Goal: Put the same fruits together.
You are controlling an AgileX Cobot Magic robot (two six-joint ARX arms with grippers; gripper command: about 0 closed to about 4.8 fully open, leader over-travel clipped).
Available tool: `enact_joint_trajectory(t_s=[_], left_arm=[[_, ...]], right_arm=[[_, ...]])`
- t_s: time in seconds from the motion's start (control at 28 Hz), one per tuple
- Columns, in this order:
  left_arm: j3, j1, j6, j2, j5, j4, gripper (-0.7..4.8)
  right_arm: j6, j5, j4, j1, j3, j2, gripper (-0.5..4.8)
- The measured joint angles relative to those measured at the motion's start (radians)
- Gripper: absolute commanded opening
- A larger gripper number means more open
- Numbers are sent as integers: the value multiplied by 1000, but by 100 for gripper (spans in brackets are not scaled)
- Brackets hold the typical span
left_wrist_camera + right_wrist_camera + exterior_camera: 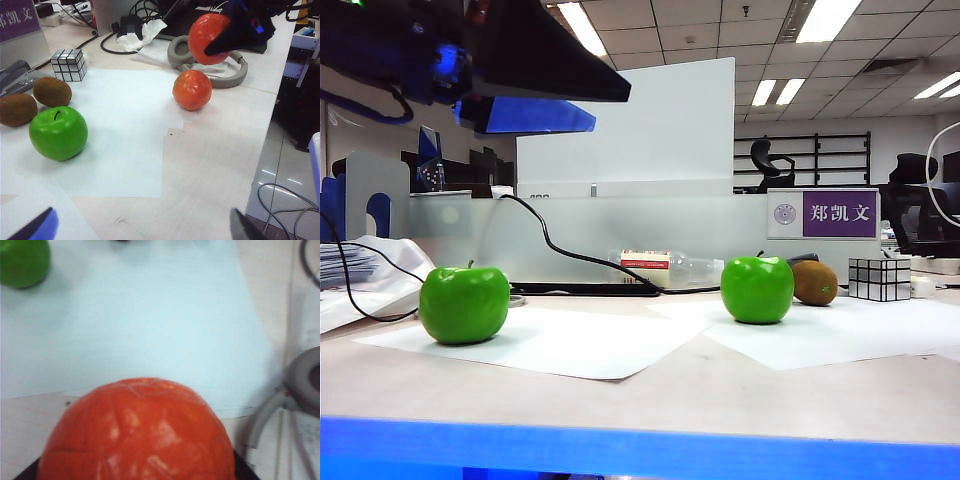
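White paper sheets (570,345) lie flat on the pale table (720,395). A mirrored cube (880,278) stands at the far right, just off the paper's back edge. Behind, a black cable (560,245) snakes down to the tabletop, and a purple nameplate (838,213) faces us. Grey headphones (235,75) rest near the table's edge, with crumpled tissue (142,35) beyond them.

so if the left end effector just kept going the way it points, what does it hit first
Probably nothing until the white paper sheet on the table: the open left end effector aims between the green apple and the orange-red fruit, though depth is unclear.
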Motion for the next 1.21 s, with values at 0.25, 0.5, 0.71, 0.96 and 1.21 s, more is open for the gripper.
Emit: enact_joint_trajectory(t_s=[0.25,0.5,0.71,0.96,1.21], left_arm=[[0,0,-21,0,0,15,479],[0,0,-23,0,0,17,479],[0,0,-23,0,0,23,479],[0,0,-23,-1,0,25,479],[0,0,-34,-1,0,27,479]], right_arm=[[4,1,-15,-26,0,-8,-8],[47,126,-89,-27,-22,-72,-8],[106,192,-175,-27,-80,-188,-7],[127,201,-195,-30,-97,-238,-7],[127,130,-193,-30,-101,-180,-7]])
